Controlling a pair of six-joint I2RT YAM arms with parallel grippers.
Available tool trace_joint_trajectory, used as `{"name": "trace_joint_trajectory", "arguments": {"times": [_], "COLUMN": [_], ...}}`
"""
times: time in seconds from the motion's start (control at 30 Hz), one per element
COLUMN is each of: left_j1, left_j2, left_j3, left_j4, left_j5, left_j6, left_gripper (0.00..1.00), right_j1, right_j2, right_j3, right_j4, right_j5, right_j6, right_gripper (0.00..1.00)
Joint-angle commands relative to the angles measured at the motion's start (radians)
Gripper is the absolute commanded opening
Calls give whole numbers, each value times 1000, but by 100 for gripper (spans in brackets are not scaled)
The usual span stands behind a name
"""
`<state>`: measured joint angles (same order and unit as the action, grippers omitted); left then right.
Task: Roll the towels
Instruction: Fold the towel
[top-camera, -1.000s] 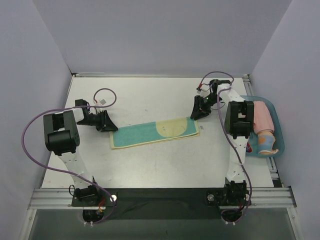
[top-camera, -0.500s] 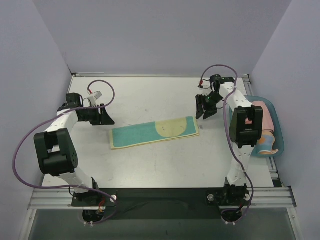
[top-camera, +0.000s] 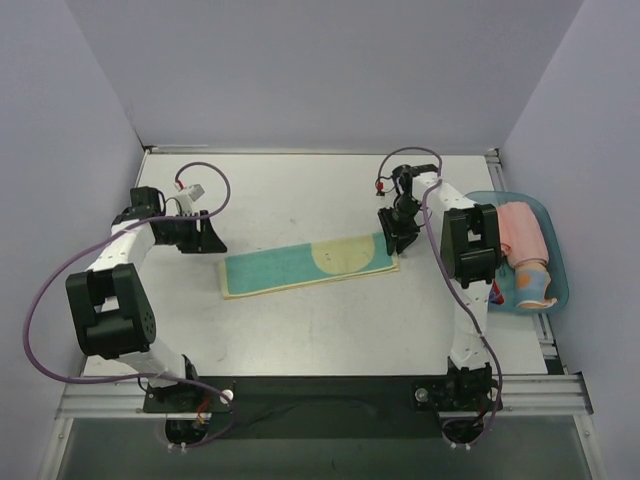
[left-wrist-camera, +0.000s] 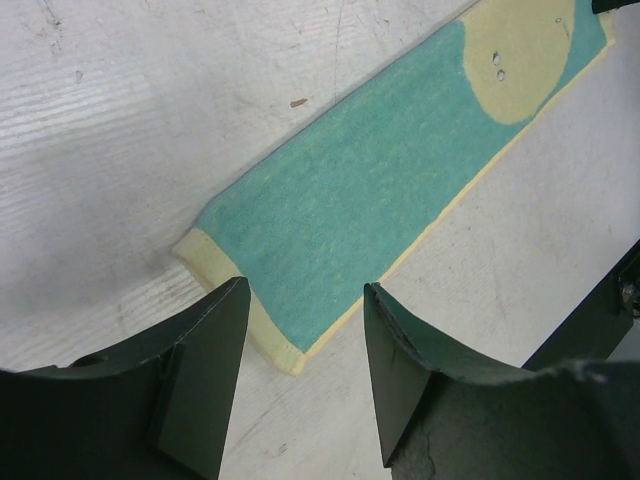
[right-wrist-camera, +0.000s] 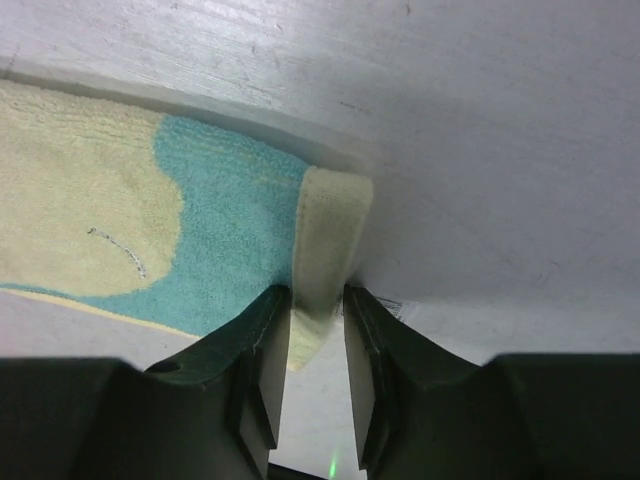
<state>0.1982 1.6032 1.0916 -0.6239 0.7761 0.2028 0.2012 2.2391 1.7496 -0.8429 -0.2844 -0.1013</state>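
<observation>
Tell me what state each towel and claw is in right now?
yellow-and-teal towel, flat folded strip, unrolled, right end lying flat
pink towel, rolled, lying in the tray
left gripper, open above the strip's left end
right gripper, closing around the flat right end

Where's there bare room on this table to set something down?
Bare table behind the yellow-and-teal towel, up to the back wall, and in front of it toward the arm bases. Crowded: the towel's ends, by the left gripper and right gripper, and the tray.
</observation>
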Motion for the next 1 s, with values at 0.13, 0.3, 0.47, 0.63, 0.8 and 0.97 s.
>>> {"name": "trace_joint_trajectory", "arguments": {"times": [0.13,0.3,0.47,0.63,0.8,0.97], "left_j1": [6,0,-23,-48,-62,-98], "left_j2": [-32,-43,-40,-2,47,87], "left_j3": [5,-22,-52,-59,-42,-53], "left_j4": [-10,-10,-8,10,18,38], "left_j5": [-35,-26,-23,-26,-15,-12], "left_j6": [10,15,29,7,-17,-42], "left_gripper": [60,59,60,59,59,54], "right_j1": [-3,-62,-88,-69,-42,42], "right_j2": [48,-15,-91,-124,-142,-180], "right_j3": [57,80,119,126,120,123], "right_j4": [-102,-125,-153,-180,-185,-186], "right_j5": [-28,-68,-94,-121,-130,-173], "right_j6": [-14,-32,-69,-77,-68,-58], "right_gripper": [3,0,0,0,0,0]}}
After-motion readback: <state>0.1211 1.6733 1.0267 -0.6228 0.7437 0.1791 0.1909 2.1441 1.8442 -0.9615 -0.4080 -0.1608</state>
